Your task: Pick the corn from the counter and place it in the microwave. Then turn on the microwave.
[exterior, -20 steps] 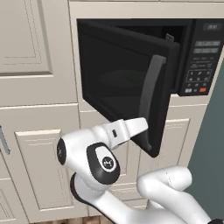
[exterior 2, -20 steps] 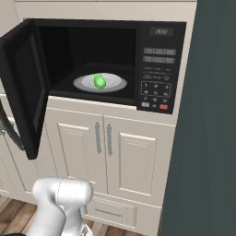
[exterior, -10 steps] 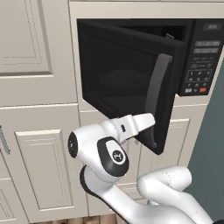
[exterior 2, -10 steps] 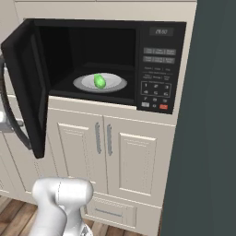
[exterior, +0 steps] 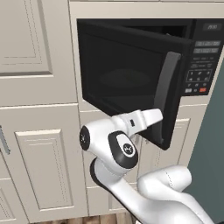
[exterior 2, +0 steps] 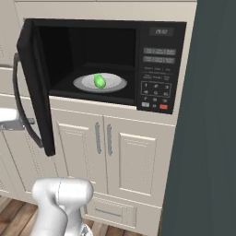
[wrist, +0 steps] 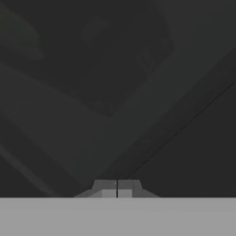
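We see the small bright green corn cob (exterior 2: 99, 81) lying on the pale round plate (exterior 2: 83, 84) inside the large black built-in microwave (exterior 2: 159, 69), whose dark glass door (exterior: 127, 78) stands partly open at left. Our gripper (wrist: 117, 188) is clenched, empty, against the door's dark surface.

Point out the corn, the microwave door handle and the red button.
corn (exterior 2: 99, 81), right base view, middle of the green cob.
microwave door handle (exterior: 163, 87), left base view, middle of the grey bar.
red button (exterior 2: 163, 107), right base view, its face.
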Robot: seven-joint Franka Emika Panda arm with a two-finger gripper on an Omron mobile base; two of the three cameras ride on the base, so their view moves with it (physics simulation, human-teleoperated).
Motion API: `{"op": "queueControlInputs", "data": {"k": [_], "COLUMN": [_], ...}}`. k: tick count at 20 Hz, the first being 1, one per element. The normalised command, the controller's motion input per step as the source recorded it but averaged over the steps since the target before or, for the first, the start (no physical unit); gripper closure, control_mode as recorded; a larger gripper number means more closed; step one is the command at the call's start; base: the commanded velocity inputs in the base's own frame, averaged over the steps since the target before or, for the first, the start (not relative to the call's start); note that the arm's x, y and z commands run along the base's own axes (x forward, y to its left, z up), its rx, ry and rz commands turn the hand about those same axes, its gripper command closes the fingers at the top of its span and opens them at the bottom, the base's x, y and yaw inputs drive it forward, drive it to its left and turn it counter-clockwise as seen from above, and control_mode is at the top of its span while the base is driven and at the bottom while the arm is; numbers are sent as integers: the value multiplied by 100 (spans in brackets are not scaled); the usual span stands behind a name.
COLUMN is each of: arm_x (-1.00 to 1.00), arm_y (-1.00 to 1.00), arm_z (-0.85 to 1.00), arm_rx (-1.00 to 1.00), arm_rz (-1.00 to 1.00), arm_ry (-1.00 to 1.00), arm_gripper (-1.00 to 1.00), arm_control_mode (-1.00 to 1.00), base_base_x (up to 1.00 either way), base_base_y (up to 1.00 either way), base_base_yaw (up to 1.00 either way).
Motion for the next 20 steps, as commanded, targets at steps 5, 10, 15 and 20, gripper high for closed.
{"op": "queueControlInputs", "data": {"k": [5, 10, 15, 20], "arm_x": [23, 29, 27, 27], "arm_y": [-30, -32, -28, -26], "arm_z": [2, 5, 5, 4], "arm_rx": [0, 0, 0, 0], "arm_rz": [0, 0, 0, 0], "arm_ry": [0, 0, 0, 0], "arm_gripper": [100, 100, 100, 100], "arm_control_mode": [-100, -100, -100, -100], "base_base_x": [0, 0, 0, 0], "base_base_y": [0, 0, 0, 0], "base_base_yaw": [0, 0, 0, 0]}}
